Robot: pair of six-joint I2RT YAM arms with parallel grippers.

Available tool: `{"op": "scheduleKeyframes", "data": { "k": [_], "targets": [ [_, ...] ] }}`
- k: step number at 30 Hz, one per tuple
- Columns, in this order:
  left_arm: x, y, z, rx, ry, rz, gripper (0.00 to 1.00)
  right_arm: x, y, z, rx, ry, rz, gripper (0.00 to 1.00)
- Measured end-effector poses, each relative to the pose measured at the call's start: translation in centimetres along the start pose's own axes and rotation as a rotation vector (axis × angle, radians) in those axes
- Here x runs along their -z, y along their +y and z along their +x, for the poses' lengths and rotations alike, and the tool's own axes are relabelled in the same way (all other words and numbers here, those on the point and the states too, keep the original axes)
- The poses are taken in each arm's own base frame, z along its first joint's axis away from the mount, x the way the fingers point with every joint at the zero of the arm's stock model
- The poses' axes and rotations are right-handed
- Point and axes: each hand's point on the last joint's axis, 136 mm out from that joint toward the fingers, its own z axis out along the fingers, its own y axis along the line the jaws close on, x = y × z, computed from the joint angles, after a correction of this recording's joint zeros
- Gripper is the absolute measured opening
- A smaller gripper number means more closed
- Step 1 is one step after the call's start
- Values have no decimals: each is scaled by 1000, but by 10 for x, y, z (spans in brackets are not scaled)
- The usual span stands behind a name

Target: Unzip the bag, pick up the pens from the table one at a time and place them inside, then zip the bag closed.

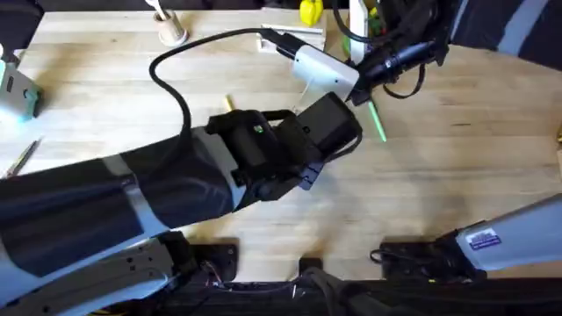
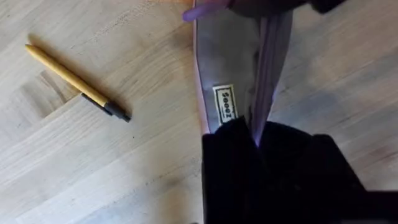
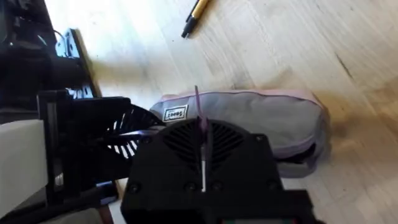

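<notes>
Left gripper (image 2: 258, 140): clamped on bag (image 2: 227, 56) zipper strip | right gripper (image 3: 202, 134): pinching purple zipper pull | yellow pen (image 2: 74, 81): on table (image 2: 93, 162), near bag | green pen (image 1: 376, 121): apart

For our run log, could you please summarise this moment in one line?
phase: unzipping | left end effector: shut on bag | right end effector: shut on zipper pull | yellow pen, green pen: on table

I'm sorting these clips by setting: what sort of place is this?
Probably a robot workbench or lab, not a home: a butcher-block table with arm bases and cabling along its near edge, and props laid out, a yellow pen and a lavender pouch.
</notes>
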Motion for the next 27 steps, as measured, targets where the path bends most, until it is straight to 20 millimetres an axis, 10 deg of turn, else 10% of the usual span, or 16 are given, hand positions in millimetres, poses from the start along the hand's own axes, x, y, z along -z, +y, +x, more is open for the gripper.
{"op": "scheduleKeyframes", "data": {
  "k": [27],
  "targets": [
    [0, 0, 0, 1, 0, 0, 42, -48, 50, 20, 18, 156, -144, 30]
  ]
}}
